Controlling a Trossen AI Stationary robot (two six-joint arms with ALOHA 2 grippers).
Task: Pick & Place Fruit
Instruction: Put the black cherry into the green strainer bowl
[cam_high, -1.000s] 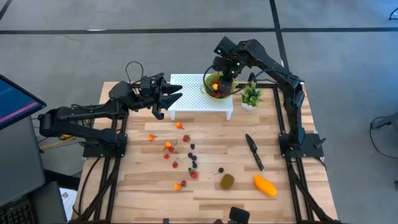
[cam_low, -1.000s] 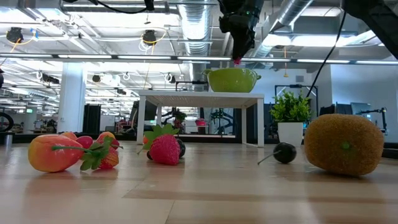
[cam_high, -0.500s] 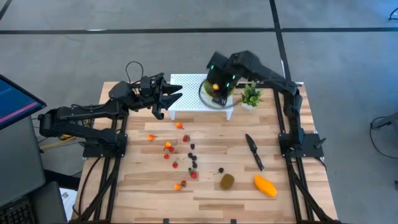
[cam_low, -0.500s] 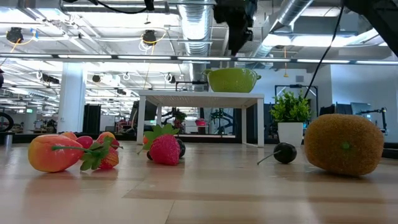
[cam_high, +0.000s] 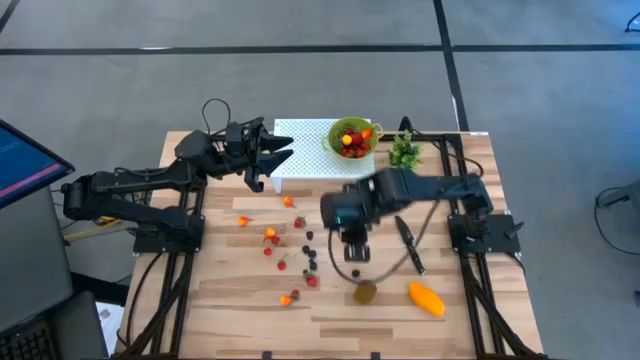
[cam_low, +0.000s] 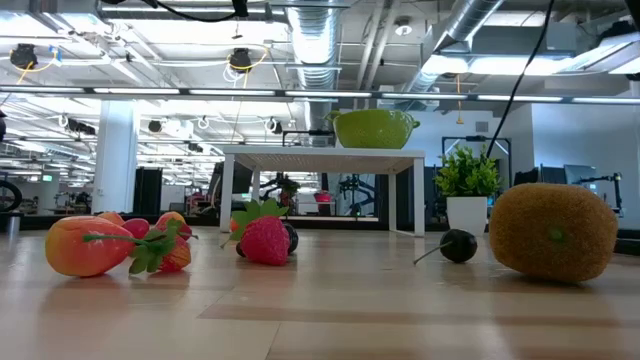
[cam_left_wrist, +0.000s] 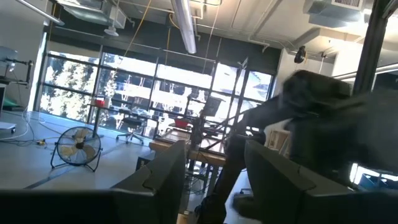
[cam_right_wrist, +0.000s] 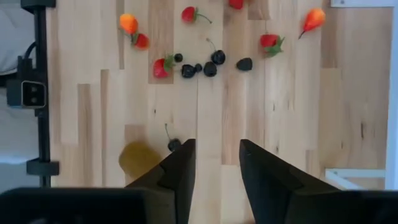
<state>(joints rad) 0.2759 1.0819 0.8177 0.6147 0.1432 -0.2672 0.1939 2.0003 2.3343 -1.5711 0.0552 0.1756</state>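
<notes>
two dark jointed arms, black looping cables, black frame bases, green indicator lights.

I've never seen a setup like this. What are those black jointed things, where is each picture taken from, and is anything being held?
They are two robot arms, each ending in a two-fingered tool. One picture looks straight down, one sits at table height, and one camera rides on each wrist.

The wooden table holds a small white stand carrying a green bowl of fruit, with a potted plant beside it. Scattered on the wood are strawberries, dark berries, a cherry, a kiwi, a mango and a black knife.

The right tool hovers over the table near the kiwi, fingers apart and empty. The left tool waits beside the stand, also open and empty.
</notes>
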